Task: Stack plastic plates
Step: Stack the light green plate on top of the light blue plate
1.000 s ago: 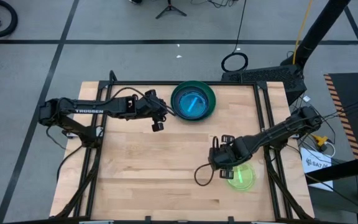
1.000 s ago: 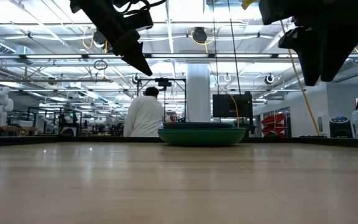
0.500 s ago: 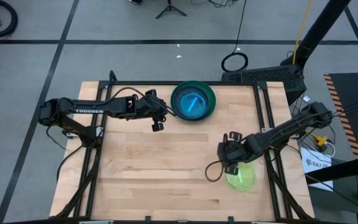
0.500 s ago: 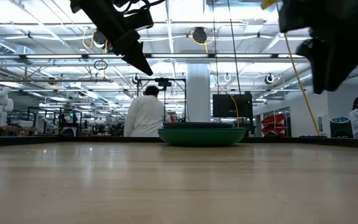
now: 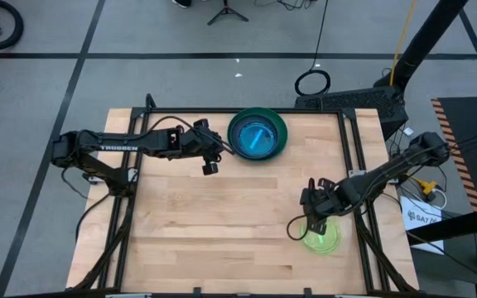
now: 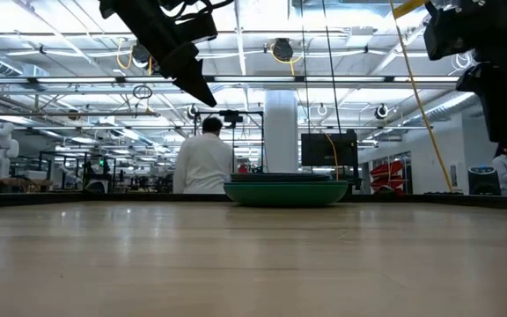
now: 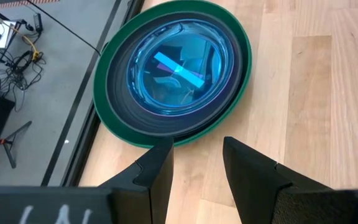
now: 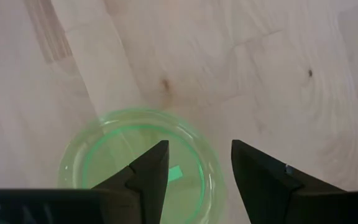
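Note:
A stack of plates (image 5: 257, 136) sits near the table's far edge: a large green plate at the bottom, dark grey in the middle and a translucent blue one (image 7: 178, 67) on top. In the low view the stack (image 6: 285, 190) rests flat on the wood. A small translucent lime green plate (image 5: 323, 237) lies alone near the right edge. My left gripper (image 5: 209, 167) hangs open just left of the stack, its fingers (image 7: 196, 152) short of the green rim. My right gripper (image 5: 313, 222) is open above the lime plate (image 8: 138, 162), touching nothing. No pink plate shows.
A dark frame (image 5: 356, 157) runs along the table's sides and far edge. A black cable (image 5: 292, 230) loops beside the right gripper. Bare wood (image 5: 214, 232) spans the middle and near left. Beyond the table, a person in white (image 6: 203, 163) stands in the room.
My right gripper has moved toward the table's right edge, ending over the lime green plate. The left arm and the stack have stayed where they were.

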